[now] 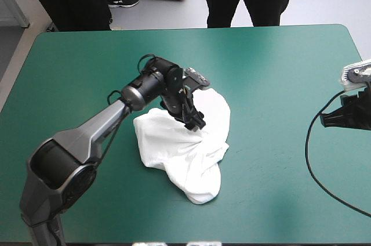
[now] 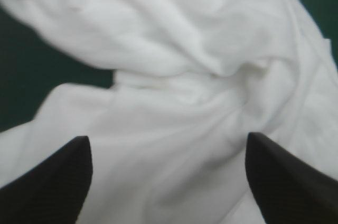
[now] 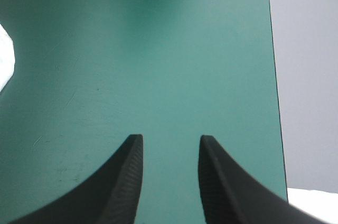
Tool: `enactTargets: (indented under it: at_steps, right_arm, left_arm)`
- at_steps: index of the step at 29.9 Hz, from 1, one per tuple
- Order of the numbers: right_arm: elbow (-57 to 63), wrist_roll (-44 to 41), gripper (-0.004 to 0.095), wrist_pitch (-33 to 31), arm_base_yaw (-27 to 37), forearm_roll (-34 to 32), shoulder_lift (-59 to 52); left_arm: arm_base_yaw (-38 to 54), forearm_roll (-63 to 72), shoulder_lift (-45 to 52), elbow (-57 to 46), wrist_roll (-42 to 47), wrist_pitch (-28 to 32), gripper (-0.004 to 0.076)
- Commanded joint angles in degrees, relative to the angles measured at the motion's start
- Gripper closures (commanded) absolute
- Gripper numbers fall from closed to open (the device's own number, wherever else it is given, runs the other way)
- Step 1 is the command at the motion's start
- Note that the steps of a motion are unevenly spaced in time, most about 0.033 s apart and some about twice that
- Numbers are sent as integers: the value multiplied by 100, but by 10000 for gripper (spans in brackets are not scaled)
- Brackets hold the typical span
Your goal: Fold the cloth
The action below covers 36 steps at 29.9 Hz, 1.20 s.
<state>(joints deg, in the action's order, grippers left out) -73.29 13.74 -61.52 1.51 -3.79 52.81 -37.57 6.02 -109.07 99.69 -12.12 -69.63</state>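
A white T-shirt (image 1: pixel 185 153) lies in a crumpled heap near the middle of the teal-green table (image 1: pixel 278 66), with no fold yet made. The left gripper (image 1: pixel 196 123) hovers over the heap's far half, its black fingers spread wide and pinching nothing. The right gripper (image 3: pixel 170 138) hangs well off to the T-shirt's right, fingers parted (and empty). On this showing, the spreading and every fold lie ahead.
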Motion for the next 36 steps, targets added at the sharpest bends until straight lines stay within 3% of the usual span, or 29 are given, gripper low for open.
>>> enactTargets:
  at_steps: [1,6,15,26,36]
  right_arm:
    - [-144,-12,565,378,7,-24,-50]
    - [-144,-12,565,432,7,-24,-50]
    - [-144,-12,565,421,7,124,-50]
    - [-144,168,565,421,7,379,-50]
    - [-144,207,565,320,-433,182,-50]
  left_arm:
    - [151,-360,1055,181,225,-97,114]
    - [344,-1028,2049,97,567,-297,114]
    - [449,-2142,3188,-1087,1064,-423,180]
    - [1331,-1209,2832,-1717,881,139,183]
    - [1420,-882,1527,-1717,789,408,183]
